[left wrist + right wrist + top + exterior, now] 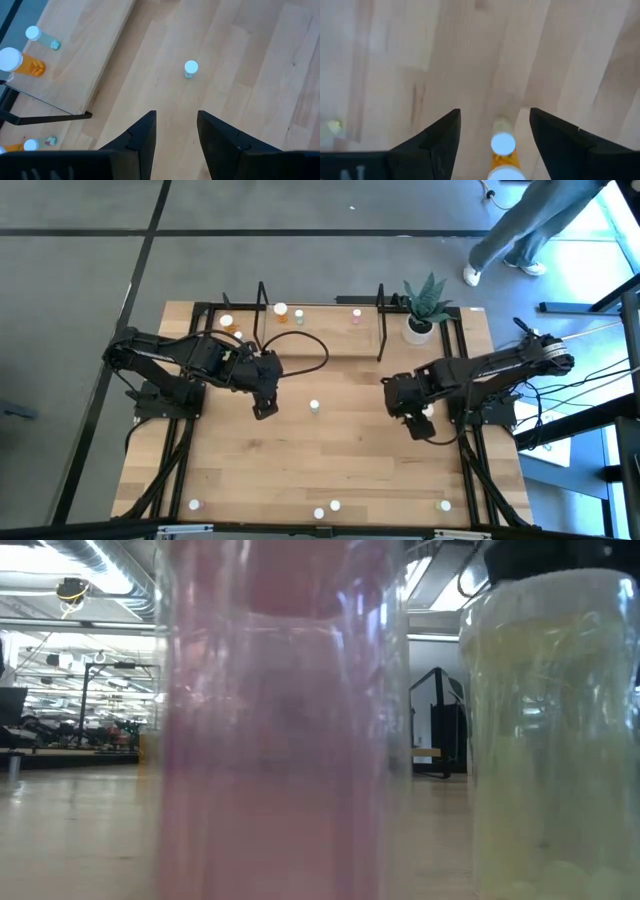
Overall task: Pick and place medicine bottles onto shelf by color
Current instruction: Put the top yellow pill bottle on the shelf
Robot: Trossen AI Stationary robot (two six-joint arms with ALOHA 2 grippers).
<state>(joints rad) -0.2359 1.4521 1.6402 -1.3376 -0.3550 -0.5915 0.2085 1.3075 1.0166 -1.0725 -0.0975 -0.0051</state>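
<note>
Right up against the low camera sit a pink bottle (280,720) and a whitish bottle (555,740), both blurry. Over by the table's 3 o'clock edge, the right gripper (495,135) has its fingers spread wide with a pale yellowish bottle (502,150) standing upright dead between them, maybe a second cap just below it. Left gripper (175,135), fingers partly apart and empty, points at a green bottle (190,69) at its 12 o'clock. Shelf (320,320) lies at the table's 12.
</note>
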